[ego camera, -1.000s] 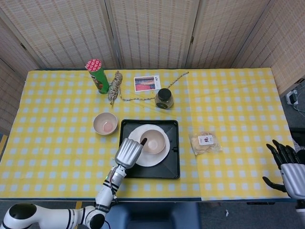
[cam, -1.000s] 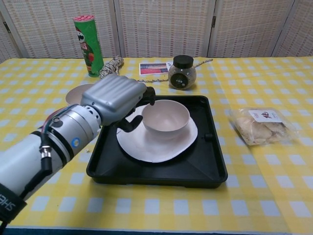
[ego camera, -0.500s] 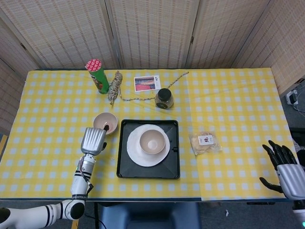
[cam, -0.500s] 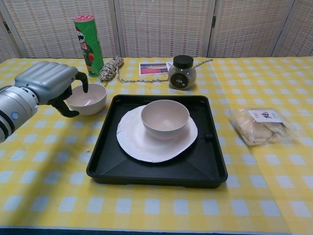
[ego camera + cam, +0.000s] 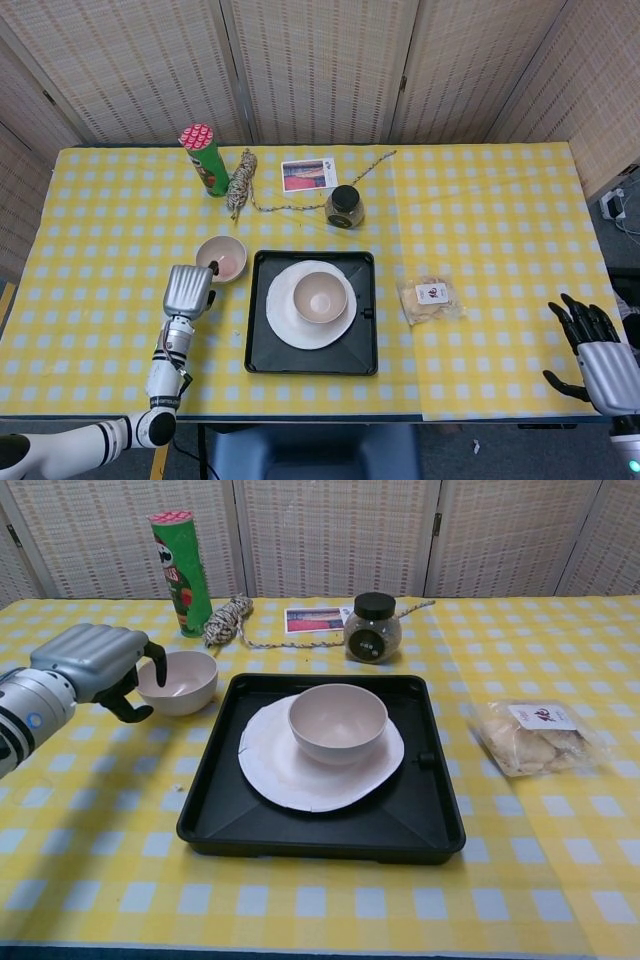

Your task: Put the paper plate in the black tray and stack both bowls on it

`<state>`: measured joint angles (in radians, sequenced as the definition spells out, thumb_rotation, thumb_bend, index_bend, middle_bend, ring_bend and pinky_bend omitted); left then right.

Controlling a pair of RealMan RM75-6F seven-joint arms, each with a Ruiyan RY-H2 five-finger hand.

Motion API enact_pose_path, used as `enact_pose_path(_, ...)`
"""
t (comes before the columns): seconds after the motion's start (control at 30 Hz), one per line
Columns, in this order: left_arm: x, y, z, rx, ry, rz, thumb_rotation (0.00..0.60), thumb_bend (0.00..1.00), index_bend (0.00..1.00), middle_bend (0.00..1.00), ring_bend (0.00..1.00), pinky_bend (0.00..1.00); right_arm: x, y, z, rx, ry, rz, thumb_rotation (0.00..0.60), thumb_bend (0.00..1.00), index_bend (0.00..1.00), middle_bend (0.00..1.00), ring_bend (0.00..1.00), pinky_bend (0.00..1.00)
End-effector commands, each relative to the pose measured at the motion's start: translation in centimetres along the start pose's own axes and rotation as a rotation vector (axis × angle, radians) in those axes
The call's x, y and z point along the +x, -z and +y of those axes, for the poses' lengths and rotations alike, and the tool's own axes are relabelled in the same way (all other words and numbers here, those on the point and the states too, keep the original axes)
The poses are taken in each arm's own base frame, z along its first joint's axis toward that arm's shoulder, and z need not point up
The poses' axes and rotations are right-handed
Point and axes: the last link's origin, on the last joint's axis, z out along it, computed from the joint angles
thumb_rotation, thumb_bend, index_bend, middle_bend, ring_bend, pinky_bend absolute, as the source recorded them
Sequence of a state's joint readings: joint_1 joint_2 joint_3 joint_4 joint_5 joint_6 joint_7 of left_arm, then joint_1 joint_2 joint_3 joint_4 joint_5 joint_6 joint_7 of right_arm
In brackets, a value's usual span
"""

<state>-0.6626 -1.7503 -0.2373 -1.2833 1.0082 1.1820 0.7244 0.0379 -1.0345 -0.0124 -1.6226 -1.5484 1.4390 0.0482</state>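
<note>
The black tray (image 5: 262,352) (image 5: 320,842) lies at the table's front middle. In it the white paper plate (image 5: 285,322) (image 5: 300,780) carries one pinkish bowl (image 5: 320,297) (image 5: 337,720), upright. A second pinkish bowl (image 5: 222,259) (image 5: 178,680) stands on the cloth just left of the tray. My left hand (image 5: 190,288) (image 5: 95,665) sits at that bowl's left side, fingers curved apart, one fingertip close to the rim and nothing gripped. My right hand (image 5: 590,350) hangs over the table's front right corner, fingers spread and empty.
At the back stand a green crisps can (image 5: 204,158) (image 5: 180,572), a coil of rope (image 5: 241,180) (image 5: 228,615), a photo card (image 5: 309,175) (image 5: 314,619) and a dark-lidded jar (image 5: 345,206) (image 5: 372,627). A snack bag (image 5: 430,299) (image 5: 530,738) lies right of the tray.
My left hand has drawn away from the bowl on the plate and moved left to the second bowl's side. The right hand has hardly shifted.
</note>
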Motion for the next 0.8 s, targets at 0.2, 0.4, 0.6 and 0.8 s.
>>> enact_pose_path(0.2,-0.8,-1.0,0.9,-0.028,-0.001,-0.007,0.6,0.42,0.5,1.0,1.0,1.0,0.1,0.0,0.2,-0.014,0.002,-0.005,0.6,0.23,0.0,0.0,0.0,0.0)
enact_pose_path(0.4,-1.1,-1.9,0.8,-0.023,0.007,-0.01,0.6,0.41,0.51,1.0,1.0,1.0,0.1,-0.2,0.4,-0.027,0.004,-0.01,0.6,0.23,0.0,0.0,0.0,0.0)
enact_pose_path(0.6,-1.5,-2.3,0.4,-0.01,0.019,0.011,0.6,0.42,0.63,1.0,1.0,1.0,0.0,-0.4,0.5,-0.039,0.008,-0.013,0.6,0.23,0.0,0.0,0.0,0.0)
enact_pose_path(0.8,-1.5,-2.2,0.5,-0.021,0.029,0.034,0.6,0.48,0.7,1.0,1.0,1.0,-0.2,-0.6,0.4,-0.038,0.012,-0.019,0.6,0.23,0.0,0.0,0.0,0.0)
